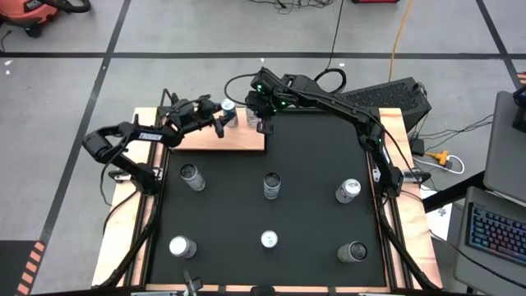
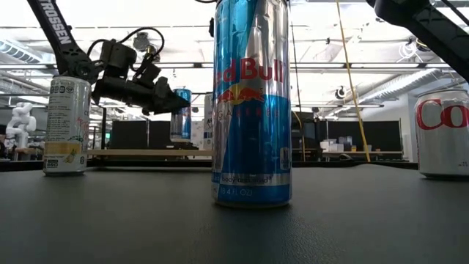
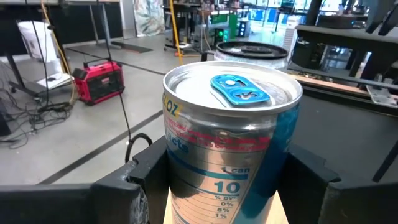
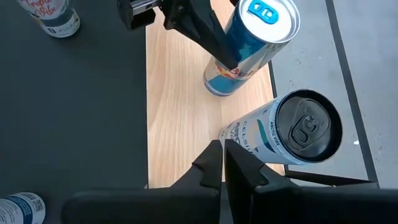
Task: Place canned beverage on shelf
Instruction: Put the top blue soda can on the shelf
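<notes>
A blue-and-silver can with a blue tab [image 3: 230, 112] is at the light-wood shelf [image 1: 222, 140], near its far right corner. It also shows in the right wrist view [image 4: 249, 43] and the low view [image 2: 183, 114]. My left gripper [image 1: 219, 122] is part open around it. A silver can with a black top [image 4: 292, 134] stands on its base on the shelf's edge beside it. My right gripper [image 4: 224, 152] is shut and hovers over the shelf [image 4: 180, 112] right next to that can. My left gripper pinches the blue can's side wall [image 3: 180, 162] between its two fingers, below the rim. The fingers [image 4: 208, 34] come level from the table's left. The can is upright; whether its base rests on the shelf or hangs just above it, I cannot tell. My right gripper's shut fingertips [image 4: 214, 155] are beside the black-topped can's side; I cannot tell whether they touch it.
Several more cans stand upright on the black mat [image 1: 312, 156], among them one at the left [image 1: 191, 175], one in the middle [image 1: 272, 185] and one at the right [image 1: 348, 191]. A tall blue can [image 2: 251, 103] stands close before the low camera.
</notes>
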